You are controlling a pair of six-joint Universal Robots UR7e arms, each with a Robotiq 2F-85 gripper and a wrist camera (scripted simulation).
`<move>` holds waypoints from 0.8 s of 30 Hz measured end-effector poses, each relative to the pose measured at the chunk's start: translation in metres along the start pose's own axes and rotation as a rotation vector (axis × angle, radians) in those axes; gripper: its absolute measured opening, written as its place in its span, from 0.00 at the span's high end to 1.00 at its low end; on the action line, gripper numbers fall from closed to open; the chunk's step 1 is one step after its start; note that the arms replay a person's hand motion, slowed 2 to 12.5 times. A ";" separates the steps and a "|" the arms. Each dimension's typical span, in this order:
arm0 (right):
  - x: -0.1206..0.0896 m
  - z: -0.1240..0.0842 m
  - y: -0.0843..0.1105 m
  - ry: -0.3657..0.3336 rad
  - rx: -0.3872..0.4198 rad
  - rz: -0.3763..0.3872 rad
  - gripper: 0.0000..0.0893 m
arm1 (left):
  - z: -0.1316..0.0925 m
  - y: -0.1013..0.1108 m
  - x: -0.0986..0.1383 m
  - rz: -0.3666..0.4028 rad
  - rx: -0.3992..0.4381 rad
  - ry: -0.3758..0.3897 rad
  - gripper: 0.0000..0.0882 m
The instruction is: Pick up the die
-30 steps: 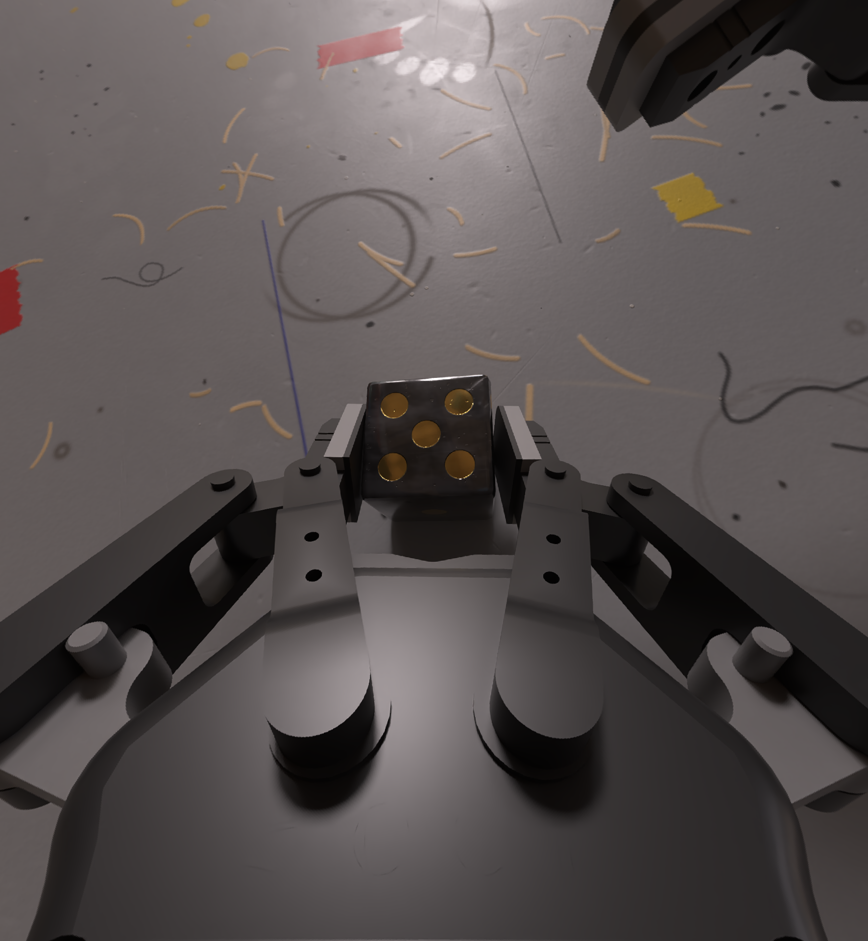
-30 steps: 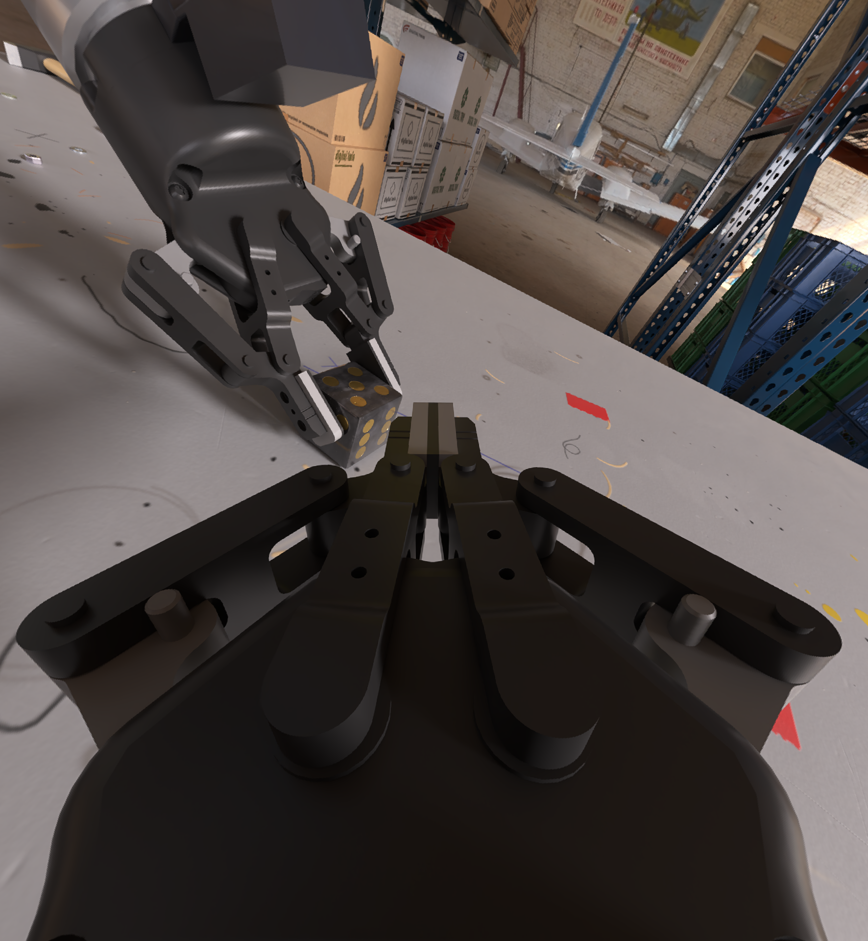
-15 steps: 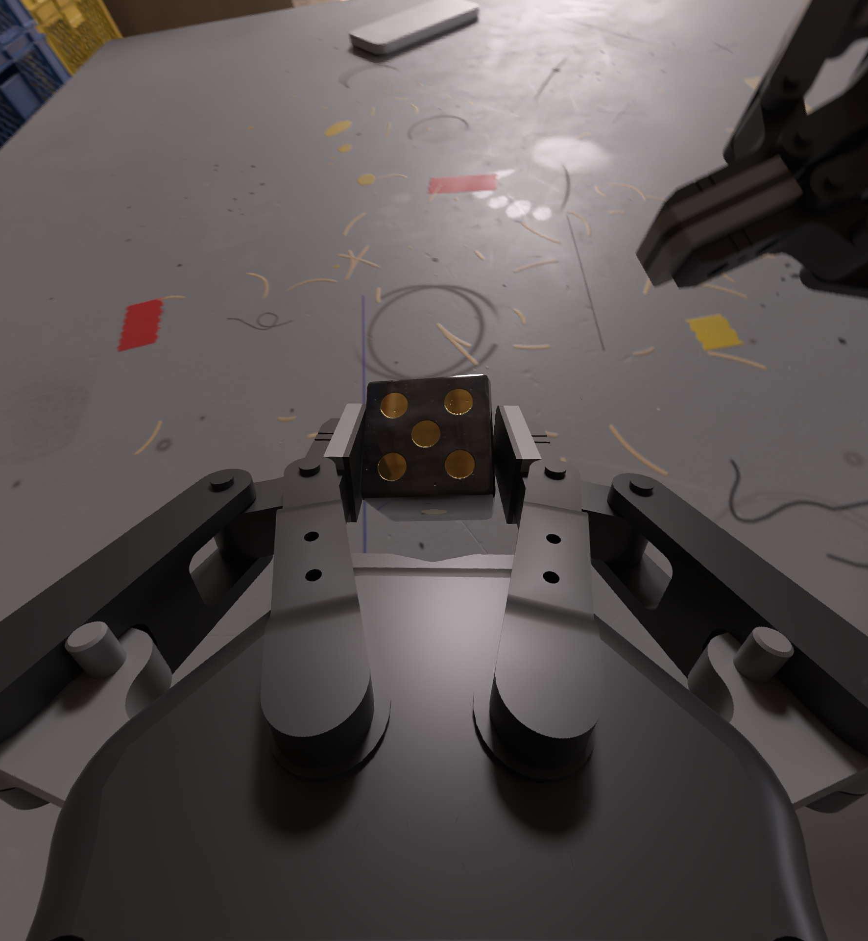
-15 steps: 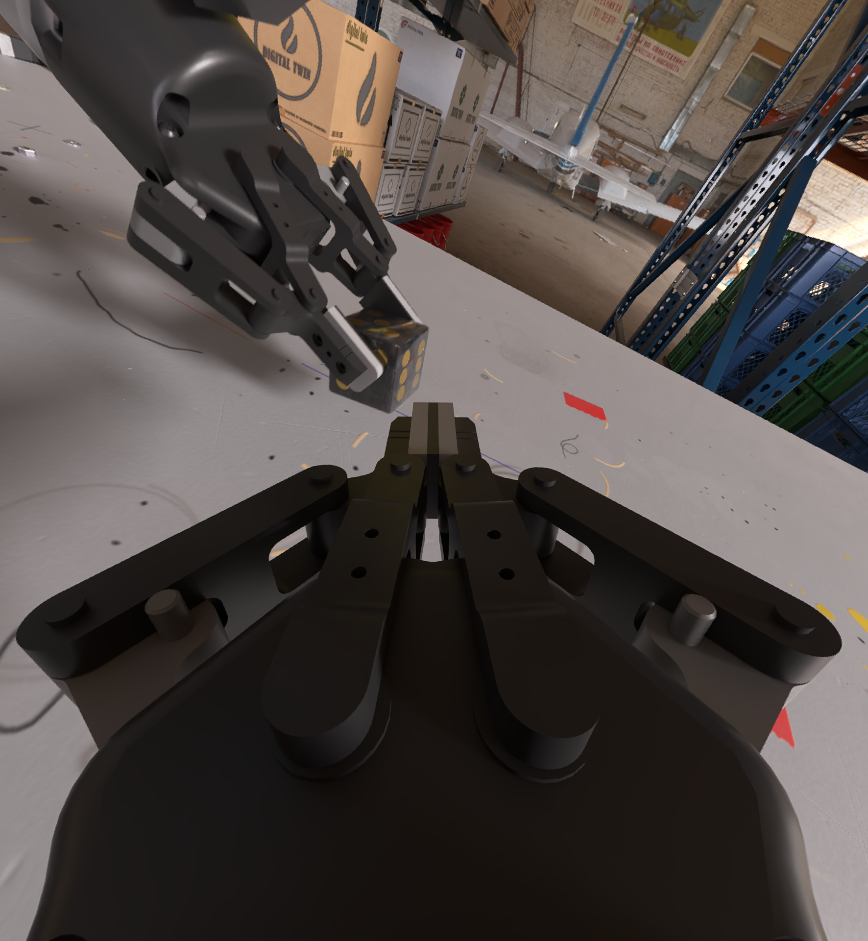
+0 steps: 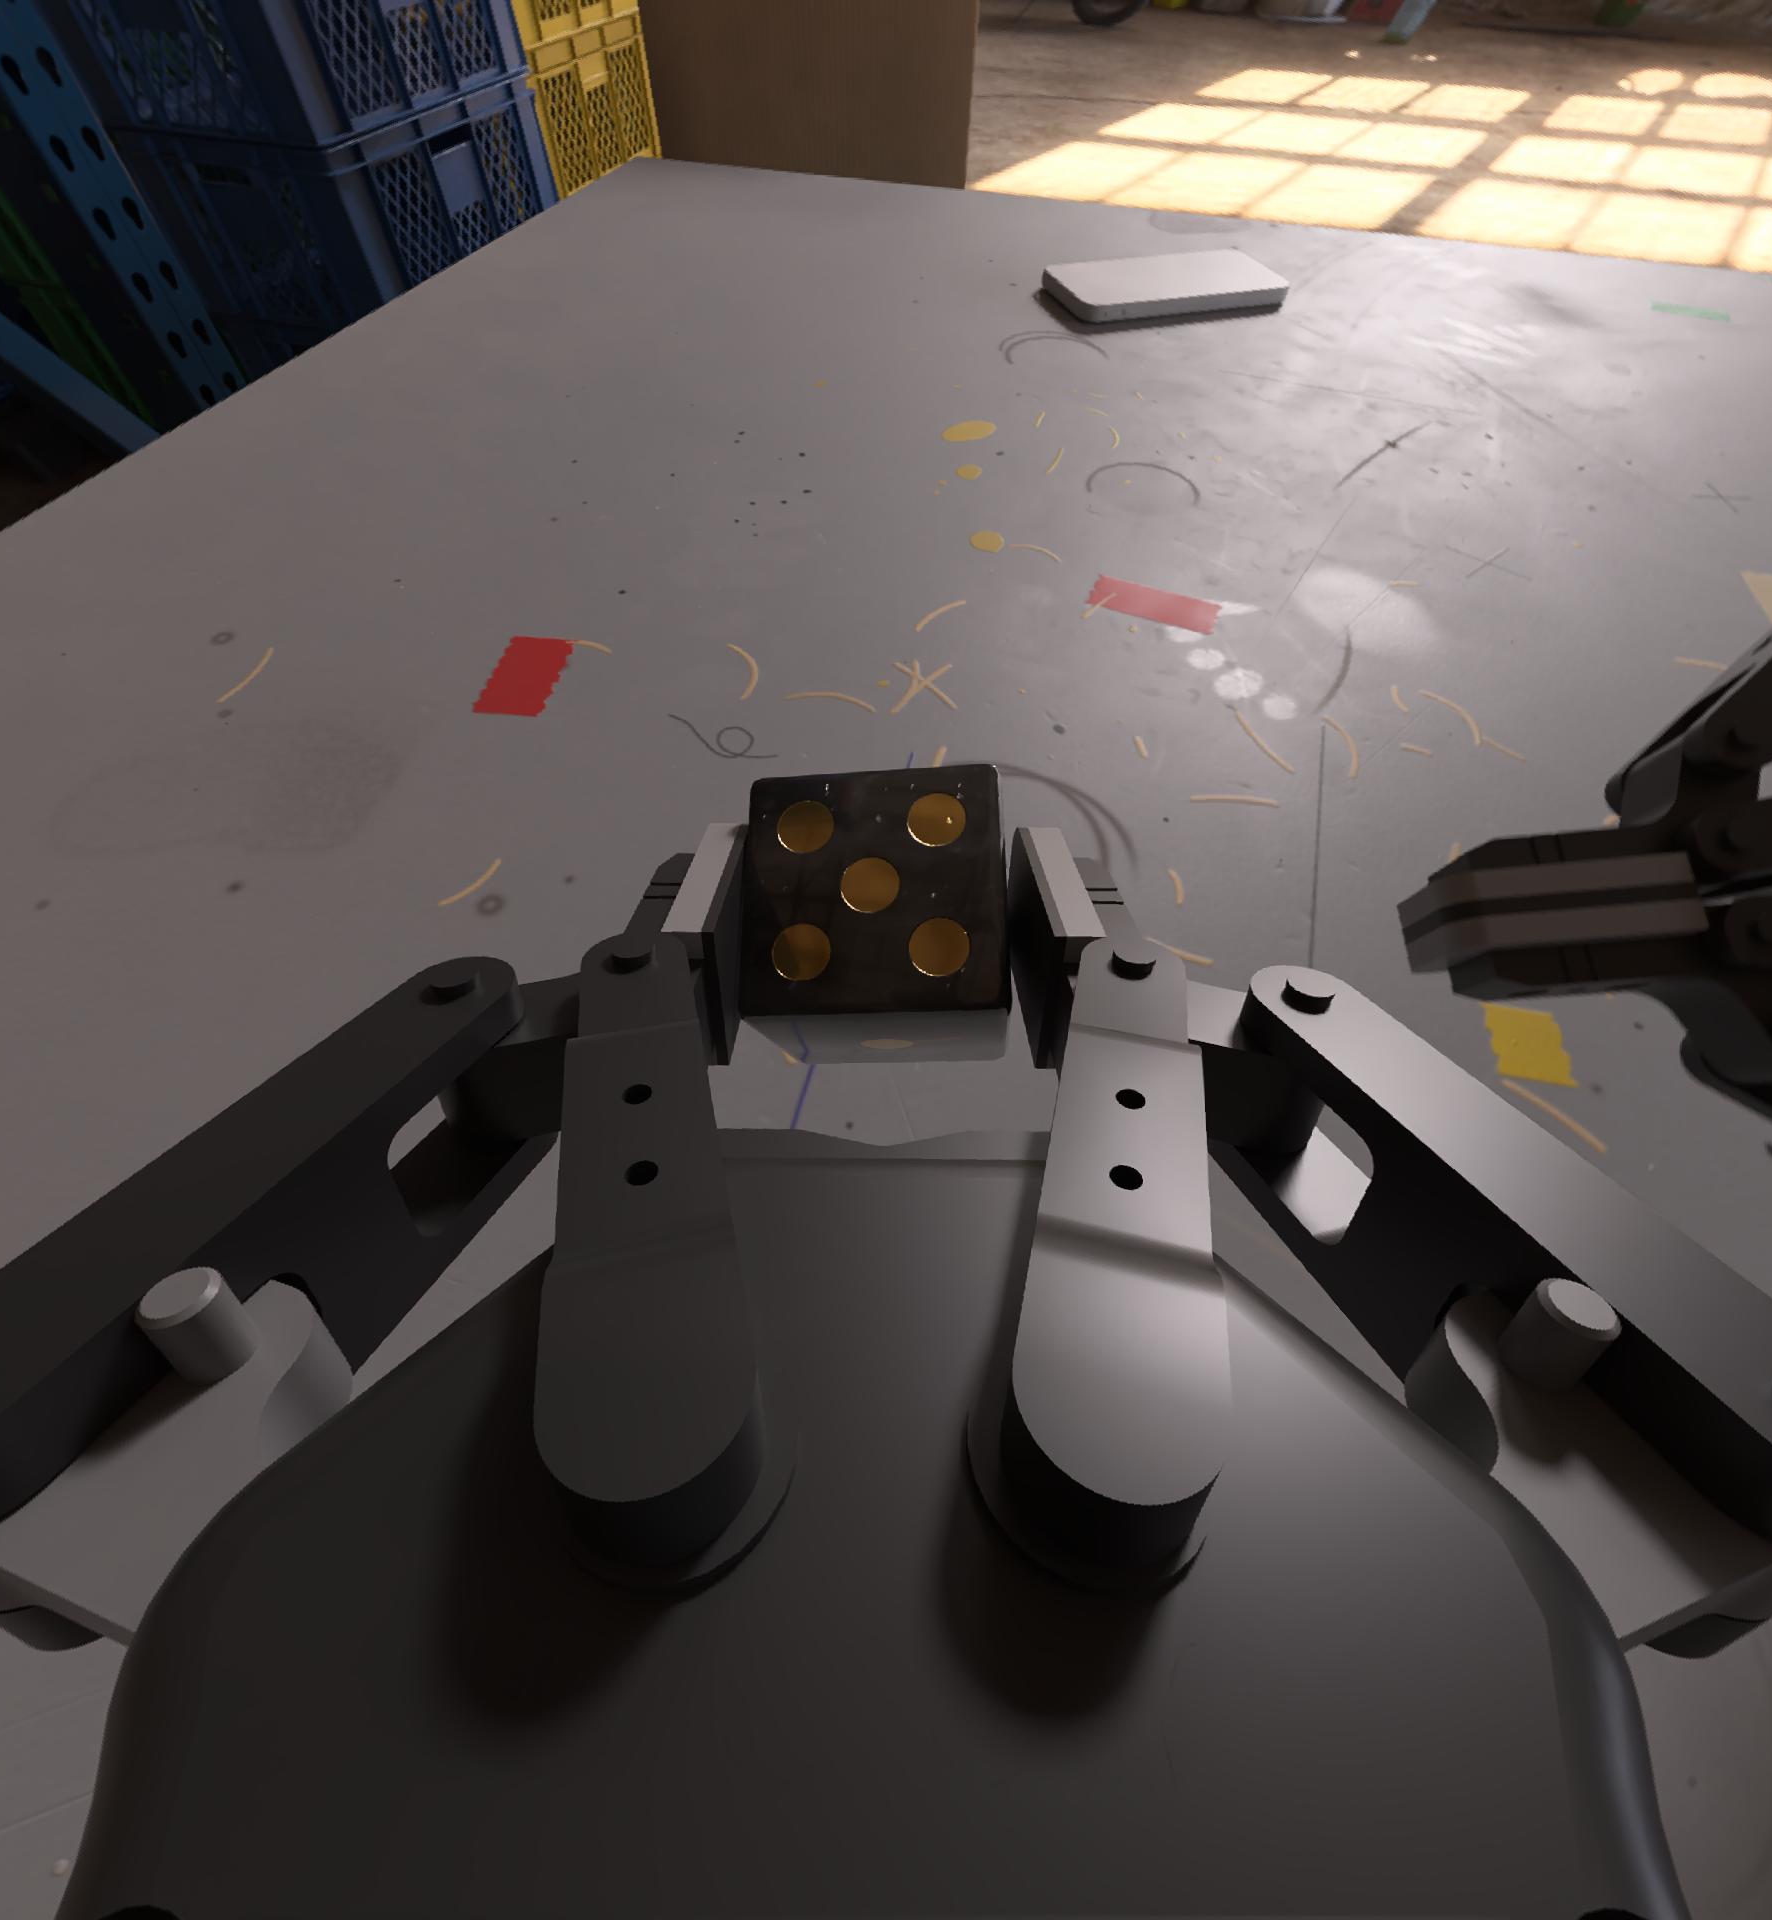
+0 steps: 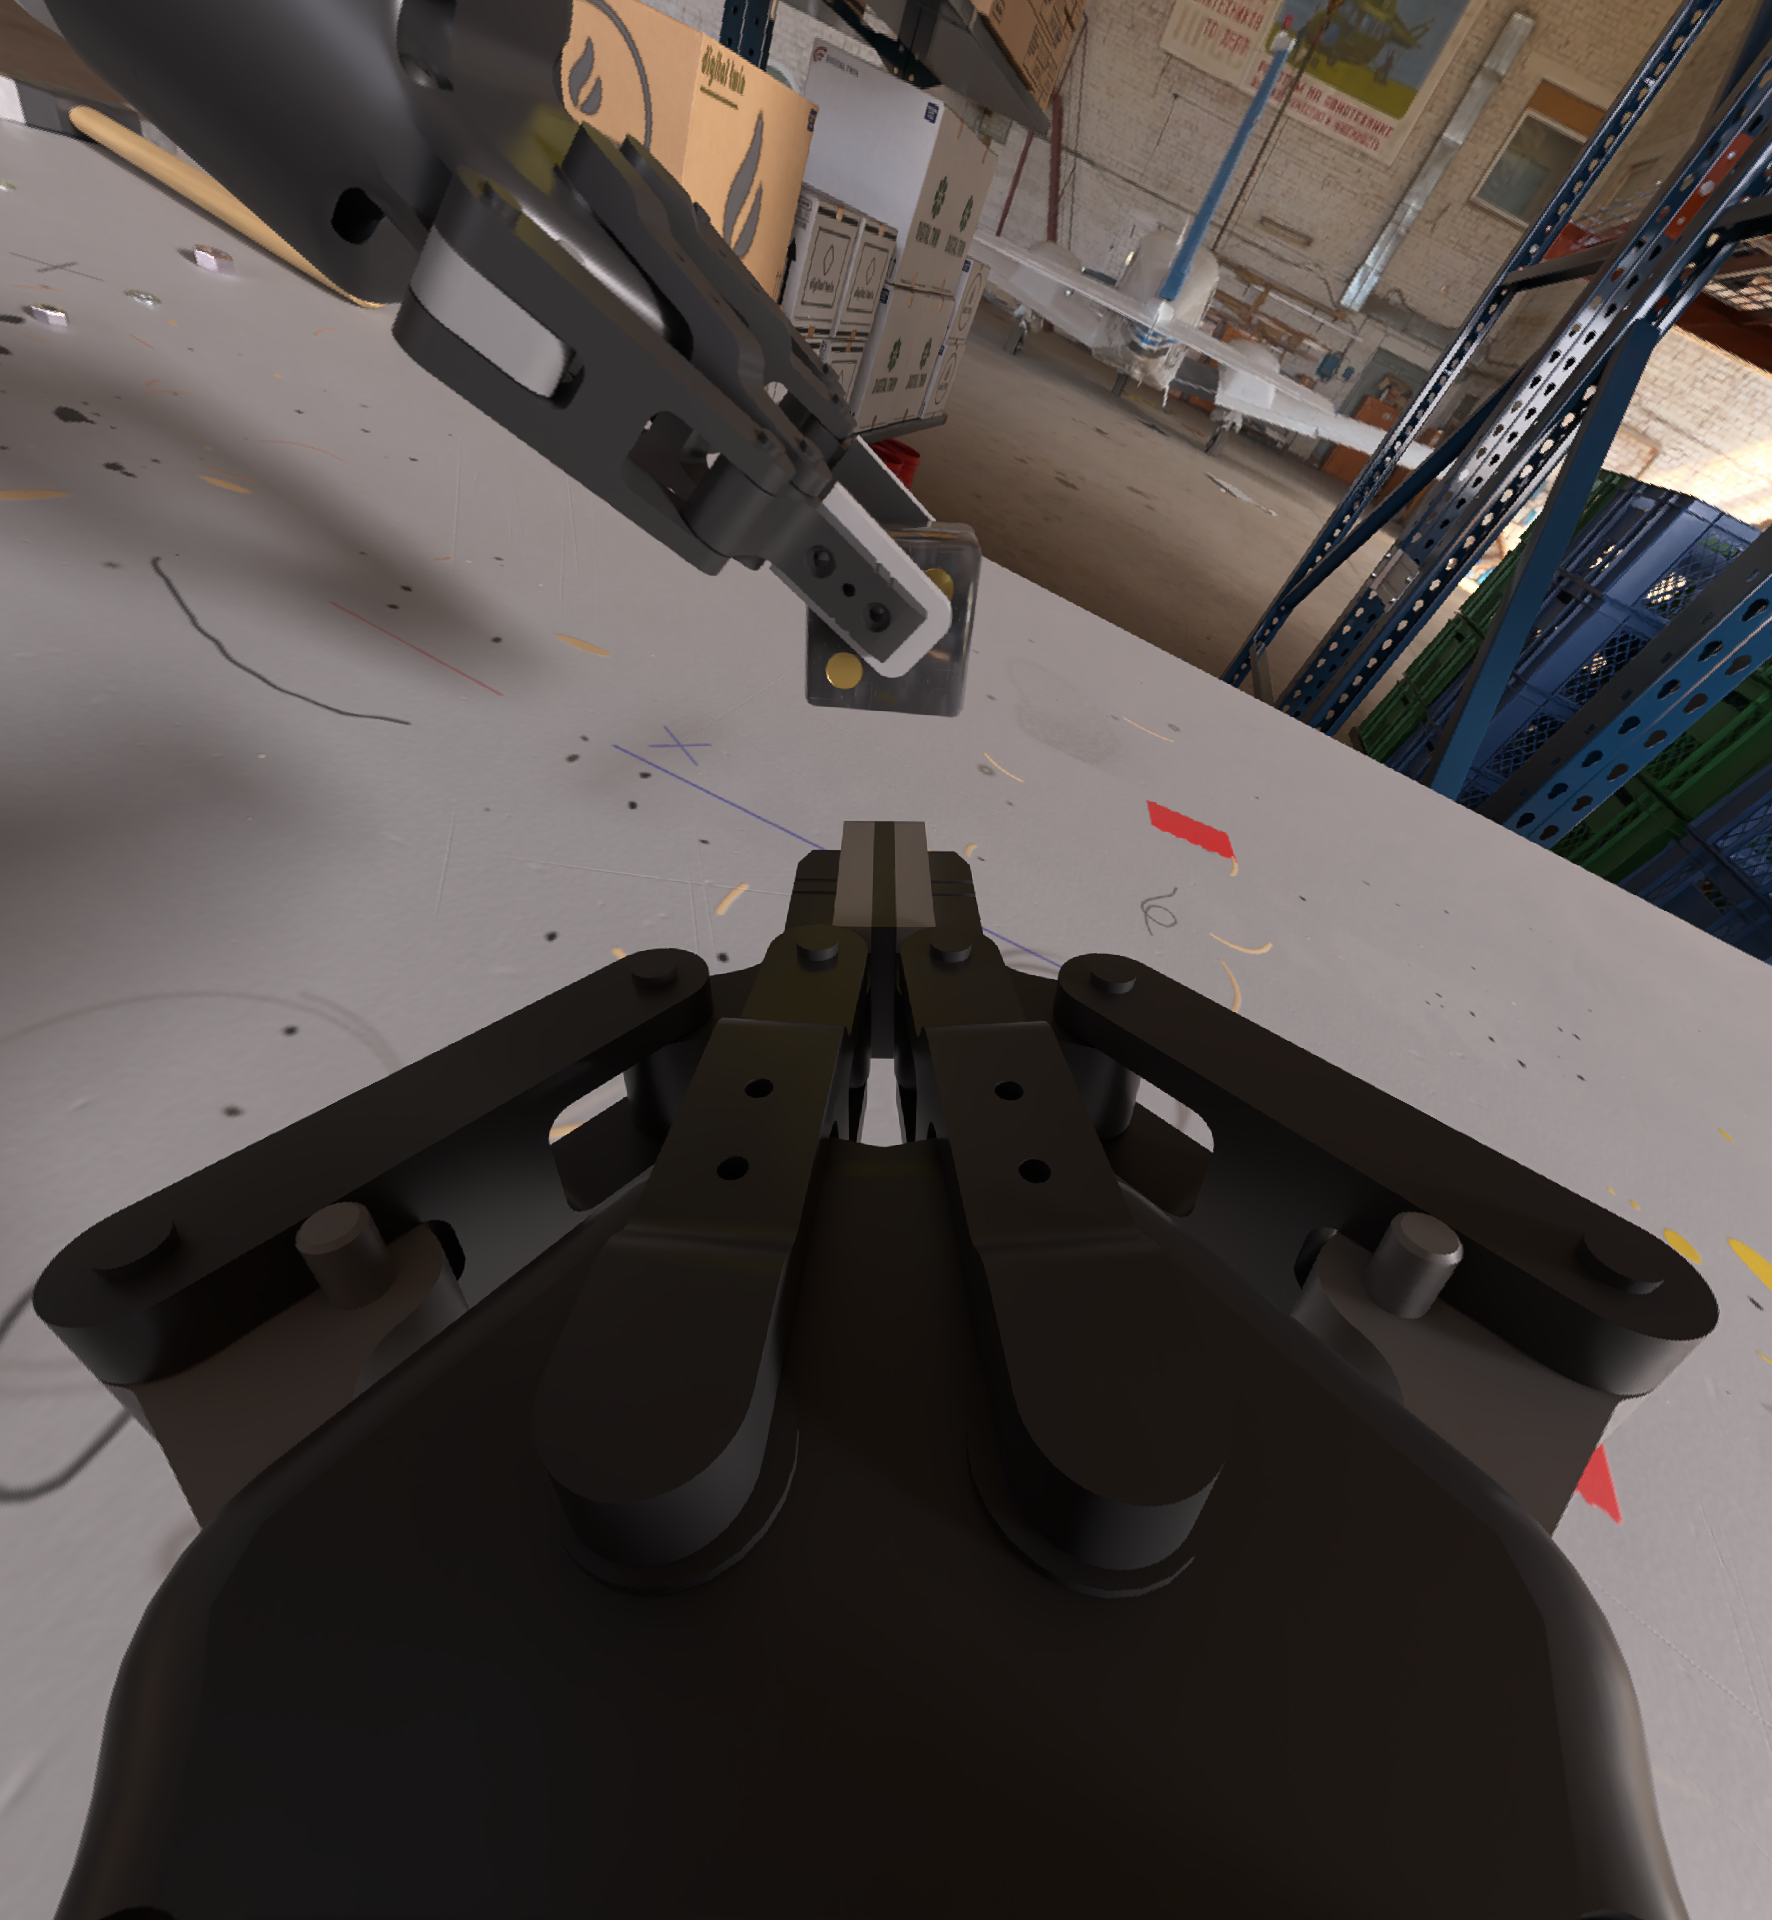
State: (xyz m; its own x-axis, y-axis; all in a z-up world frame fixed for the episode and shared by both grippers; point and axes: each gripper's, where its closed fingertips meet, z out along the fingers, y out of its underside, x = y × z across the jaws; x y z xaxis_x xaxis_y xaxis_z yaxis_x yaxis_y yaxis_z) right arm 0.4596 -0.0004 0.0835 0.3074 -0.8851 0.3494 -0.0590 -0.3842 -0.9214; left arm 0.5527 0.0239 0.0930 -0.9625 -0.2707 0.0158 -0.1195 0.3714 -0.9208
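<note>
Between the two pale pads of the left gripper [image 5: 871, 899] sits one glossy black die with gold pips [image 5: 874, 896] (five pips face the camera), clamped on both sides and lifted clear of the scuffed grey tabletop [image 5: 342, 582]. Beyond it lie two red tape patches [image 5: 523, 675], then one flat white slab [image 5: 1162, 283] near the far edge, with open surface between. Off right, the right gripper [image 6: 883, 873] hangs apart from the die, fingers pressed together on nothing.
</note>
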 end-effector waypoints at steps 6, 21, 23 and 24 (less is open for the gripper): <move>0.001 0.000 0.000 0.003 0.004 0.005 1.00 | 0.010 -0.005 0.013 -0.037 -0.013 -0.010 0.51; 0.004 -0.003 -0.003 0.007 0.030 0.032 1.00 | 0.037 0.010 0.033 0.075 -0.130 -0.032 0.51; 0.004 -0.003 -0.003 0.006 0.033 0.035 1.00 | 0.039 0.010 0.035 0.080 -0.134 -0.031 0.51; 0.004 -0.004 -0.004 0.006 0.033 0.036 1.00 | 0.039 0.010 0.036 0.081 -0.135 -0.030 0.51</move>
State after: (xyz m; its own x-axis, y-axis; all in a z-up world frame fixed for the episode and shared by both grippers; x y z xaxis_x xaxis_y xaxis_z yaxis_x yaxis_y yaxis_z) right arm 0.4578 -0.0039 0.0889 0.3002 -0.8997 0.3170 -0.0382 -0.3434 -0.9384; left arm 0.5268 -0.0171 0.0692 -0.9630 -0.2601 -0.0699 -0.0752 0.5086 -0.8577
